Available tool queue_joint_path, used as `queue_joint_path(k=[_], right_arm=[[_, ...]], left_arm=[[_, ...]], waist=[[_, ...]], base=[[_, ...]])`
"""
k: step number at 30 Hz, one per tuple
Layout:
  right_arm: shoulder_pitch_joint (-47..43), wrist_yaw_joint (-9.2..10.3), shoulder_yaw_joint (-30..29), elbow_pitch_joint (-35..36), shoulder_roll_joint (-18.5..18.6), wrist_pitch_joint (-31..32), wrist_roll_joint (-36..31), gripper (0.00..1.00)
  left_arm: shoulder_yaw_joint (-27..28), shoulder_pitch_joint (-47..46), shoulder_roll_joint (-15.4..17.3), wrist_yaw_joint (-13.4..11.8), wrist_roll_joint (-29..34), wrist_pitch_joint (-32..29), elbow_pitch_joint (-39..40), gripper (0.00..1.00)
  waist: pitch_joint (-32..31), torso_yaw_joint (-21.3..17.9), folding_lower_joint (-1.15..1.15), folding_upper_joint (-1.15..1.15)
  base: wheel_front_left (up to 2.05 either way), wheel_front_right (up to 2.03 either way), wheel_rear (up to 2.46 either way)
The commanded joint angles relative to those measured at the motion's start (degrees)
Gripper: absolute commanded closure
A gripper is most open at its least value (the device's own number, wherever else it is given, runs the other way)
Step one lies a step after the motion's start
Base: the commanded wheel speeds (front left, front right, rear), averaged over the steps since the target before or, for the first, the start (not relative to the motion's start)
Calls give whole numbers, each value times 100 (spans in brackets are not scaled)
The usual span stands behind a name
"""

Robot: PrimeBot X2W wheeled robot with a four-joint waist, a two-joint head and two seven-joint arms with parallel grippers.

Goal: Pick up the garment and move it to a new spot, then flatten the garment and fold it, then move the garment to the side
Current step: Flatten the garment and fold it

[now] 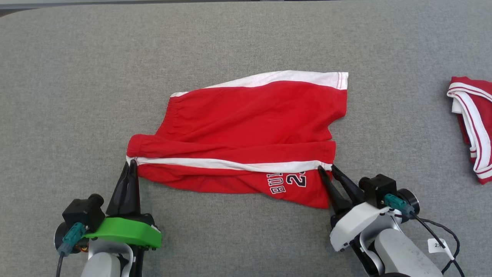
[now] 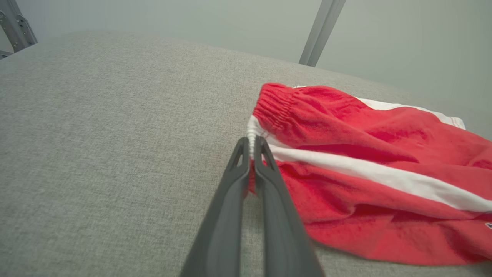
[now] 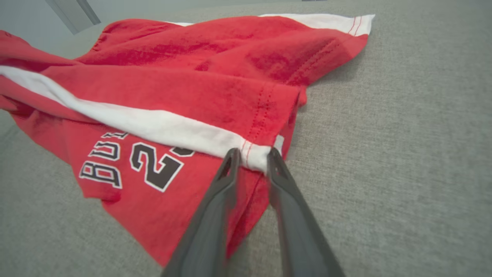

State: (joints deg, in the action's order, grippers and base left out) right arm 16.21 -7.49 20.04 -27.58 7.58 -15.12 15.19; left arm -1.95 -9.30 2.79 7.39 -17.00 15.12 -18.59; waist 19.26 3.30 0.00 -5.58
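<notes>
Head view: limp, light red cotton shorts with white side stripes (image 1: 246, 119) lie mid grey fabric-covered table (image 1: 77, 96). Left wrist view: my left gripper (image 2: 251, 142) is clamped on the waistband corner. Right wrist view: my right gripper (image 3: 253, 154) straddles the hem corner, fingers parted; corners look like the best holds.

we see our left gripper (image 2: 251, 144) rising from the bottom edge, its two dark fingers pressed together on the near corner of the garment (image 2: 365, 154), red shorts lying on the grey cloth-covered table (image 2: 115, 134). the pinch sits right at the end of the white stripe (image 2: 384, 179), just below the gathered elastic waistband (image 2: 275, 107). the stripe runs off to the right across rumpled red fabric, and a second white band (image 2: 415, 109) edges the far side. beyond the table stand a slanted metal post (image 2: 321, 32), a bit of metal frame (image 2: 15, 27) at the upper left, and a pale wall (image 2: 192, 19).
</notes>
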Motion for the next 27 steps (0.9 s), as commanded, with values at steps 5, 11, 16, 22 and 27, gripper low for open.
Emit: queue_joint_path(k=[5,11,16,22,27], right_arm=[[2,3,-60,104,22,6,35,100],[173,3,-394,812,-22,5,277,100],[602,2,-582,1414,89,0,535,100],[1500,3,-757,2030,354,0,808,100],[2056,3,-792,2239,537,1,989,100]], left_arm=[[50,-55,24,21,29,-1,37,100],[80,-250,24,20,227,-1,417,100],[-19,-673,276,13,573,-1,922,100],[-309,-1695,1104,8,770,-1,1479,100],[-430,-2370,1703,8,569,-3,1510,100]], waist=[[-71,-20,0,0],[-399,-57,0,0],[-727,-46,0,0],[-1133,-6,0,0],[-1265,8,0,0]], base=[[0,0,0],[0,0,0],[0,0,0],[0,0,0],[0,0,0]])
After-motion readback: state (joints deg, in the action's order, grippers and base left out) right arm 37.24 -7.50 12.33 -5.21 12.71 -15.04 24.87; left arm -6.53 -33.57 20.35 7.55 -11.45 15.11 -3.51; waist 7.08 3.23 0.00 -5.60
